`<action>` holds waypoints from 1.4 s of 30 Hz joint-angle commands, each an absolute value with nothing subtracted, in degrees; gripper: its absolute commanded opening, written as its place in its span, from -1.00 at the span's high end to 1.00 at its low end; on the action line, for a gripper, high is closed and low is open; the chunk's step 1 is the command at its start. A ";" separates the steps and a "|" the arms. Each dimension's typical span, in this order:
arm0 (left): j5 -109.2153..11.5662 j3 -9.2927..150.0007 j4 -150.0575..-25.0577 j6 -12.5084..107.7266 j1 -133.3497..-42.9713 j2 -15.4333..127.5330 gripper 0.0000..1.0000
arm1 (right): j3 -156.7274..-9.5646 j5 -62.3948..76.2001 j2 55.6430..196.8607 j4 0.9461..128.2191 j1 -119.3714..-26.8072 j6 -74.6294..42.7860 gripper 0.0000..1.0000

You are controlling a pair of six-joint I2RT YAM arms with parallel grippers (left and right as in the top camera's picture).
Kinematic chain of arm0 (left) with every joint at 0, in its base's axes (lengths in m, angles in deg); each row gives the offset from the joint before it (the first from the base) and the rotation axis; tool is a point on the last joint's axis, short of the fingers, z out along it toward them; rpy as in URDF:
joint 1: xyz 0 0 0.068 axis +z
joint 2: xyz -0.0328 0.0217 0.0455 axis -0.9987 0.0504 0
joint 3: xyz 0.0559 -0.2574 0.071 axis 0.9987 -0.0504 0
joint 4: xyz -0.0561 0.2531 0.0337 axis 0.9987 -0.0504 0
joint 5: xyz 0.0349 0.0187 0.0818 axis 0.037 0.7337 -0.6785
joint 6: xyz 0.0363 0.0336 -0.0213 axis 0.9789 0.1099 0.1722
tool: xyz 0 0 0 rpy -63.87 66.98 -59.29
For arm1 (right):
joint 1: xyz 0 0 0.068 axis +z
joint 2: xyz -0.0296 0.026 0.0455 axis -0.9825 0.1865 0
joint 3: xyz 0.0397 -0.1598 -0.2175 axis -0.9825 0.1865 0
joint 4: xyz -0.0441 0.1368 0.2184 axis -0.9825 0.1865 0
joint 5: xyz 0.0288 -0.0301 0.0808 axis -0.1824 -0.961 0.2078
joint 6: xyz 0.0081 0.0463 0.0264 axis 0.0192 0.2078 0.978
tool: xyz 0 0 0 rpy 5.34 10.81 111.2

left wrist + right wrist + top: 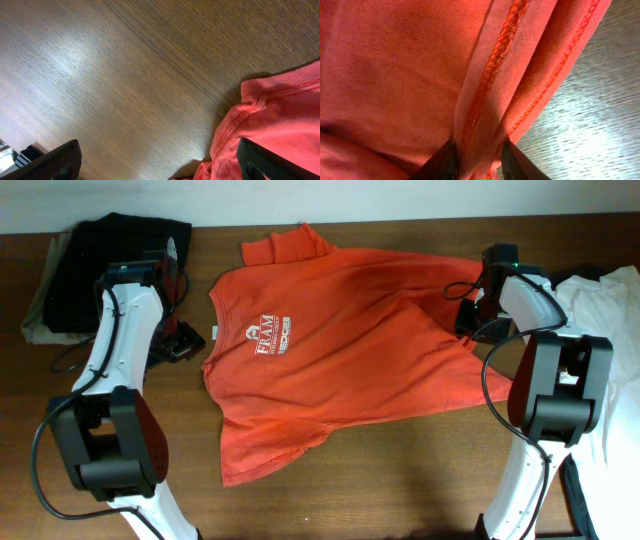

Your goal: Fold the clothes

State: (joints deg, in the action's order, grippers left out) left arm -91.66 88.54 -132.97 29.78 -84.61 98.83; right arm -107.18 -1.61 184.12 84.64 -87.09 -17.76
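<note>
A red-orange T-shirt [340, 350] with white lettering lies spread on the wooden table, collar to the left, one sleeve at the back. My right gripper [468, 320] sits at the shirt's right edge. In the right wrist view its fingers [444, 161] are closing around a stitched fold of the shirt [420, 65], so the right gripper [477, 165] is not yet shut on the fabric. My left gripper [183, 340] hovers just left of the shirt. In the left wrist view the left gripper [160, 167] stands wide open over bare wood, with the shirt's collar [280, 110] at its right finger.
A black garment [110, 260] lies at the back left on an olive-grey one [38, 310]. A white garment [612, 310] is at the right edge behind the right arm. Bare wood table [400, 480] shows in front of the shirt.
</note>
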 commanded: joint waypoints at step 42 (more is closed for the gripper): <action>-66.40 79.93 -126.87 52.47 -95.69 97.30 -0.89 | -127.88 -9.24 182.98 119.10 -94.24 -10.85 -0.35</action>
State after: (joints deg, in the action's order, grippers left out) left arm -70.18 82.72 -127.13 48.98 -91.84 98.81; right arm -128.29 -10.42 184.34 118.01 -94.48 -12.38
